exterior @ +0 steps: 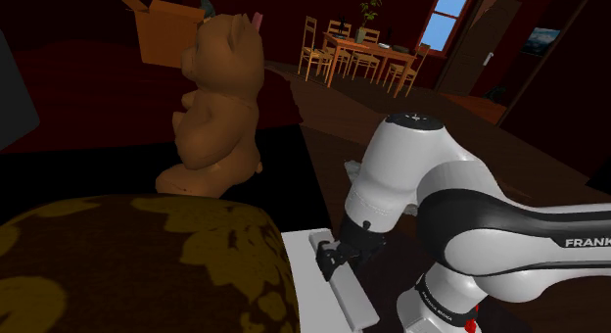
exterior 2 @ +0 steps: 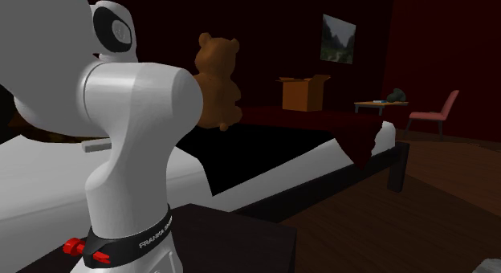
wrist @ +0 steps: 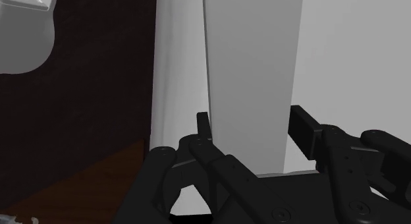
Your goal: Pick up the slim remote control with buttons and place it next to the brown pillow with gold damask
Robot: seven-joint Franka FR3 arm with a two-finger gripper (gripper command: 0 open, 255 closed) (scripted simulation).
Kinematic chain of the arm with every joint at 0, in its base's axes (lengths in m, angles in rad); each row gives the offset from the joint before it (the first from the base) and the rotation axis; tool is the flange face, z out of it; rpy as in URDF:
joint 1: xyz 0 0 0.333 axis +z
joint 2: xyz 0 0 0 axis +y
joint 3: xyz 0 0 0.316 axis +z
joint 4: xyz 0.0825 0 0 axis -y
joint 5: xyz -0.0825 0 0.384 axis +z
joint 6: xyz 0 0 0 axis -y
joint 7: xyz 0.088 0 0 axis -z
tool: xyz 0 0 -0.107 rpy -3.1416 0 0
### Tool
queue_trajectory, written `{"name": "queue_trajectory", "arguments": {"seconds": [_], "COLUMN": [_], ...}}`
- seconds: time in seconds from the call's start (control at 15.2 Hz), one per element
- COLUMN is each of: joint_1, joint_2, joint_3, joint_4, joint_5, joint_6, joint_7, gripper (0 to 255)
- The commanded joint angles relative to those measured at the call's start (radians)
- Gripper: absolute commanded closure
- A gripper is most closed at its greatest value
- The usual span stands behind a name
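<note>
Remote [wrist: 250, 78]: slim long slab, showing plain pale grey, flat-faced, straight-edged, no button detail readable. Lying on white edge of bed [exterior: 299, 245], near side of shoulder view, just right of brown pillow [exterior: 127, 272] bearing gold pattern.

Arm [exterior: 470, 223]: folding low from stand, elbow bulking at right, wrist pointing down toward bed edge. Claw [wrist: 253, 124] straddling remote's width near its end, one fingertip [wrist: 204, 124] pressing each long side, clamping it.
</note>
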State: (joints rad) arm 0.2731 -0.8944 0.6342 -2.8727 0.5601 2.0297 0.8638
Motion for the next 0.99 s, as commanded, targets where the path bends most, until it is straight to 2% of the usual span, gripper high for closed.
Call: {"name": "queue_trajectory", "arguments": {"seconds": [0.0, 0.2, 0.73, 0.79, 0.92], "joint_1": [0.004, 0.006, 0.006, 0.006, 0.006], "joint_2": [0.021, 0.054, 0.056, 0.056, 0.056], "joint_3": [0.020, 0.046, 0.047, 0.047, 0.048], "joint_4": [-0.019, -0.043, -0.044, -0.044, -0.044], "joint_5": [0.019, 0.043, 0.044, 0.044, 0.044], "joint_6": [0.041, 0.096, 0.099, 0.099, 0.099], "joint_7": [-0.002, -0.006, -0.006, -0.006, -0.006], "gripper": [255, 255, 255, 0, 0]}}
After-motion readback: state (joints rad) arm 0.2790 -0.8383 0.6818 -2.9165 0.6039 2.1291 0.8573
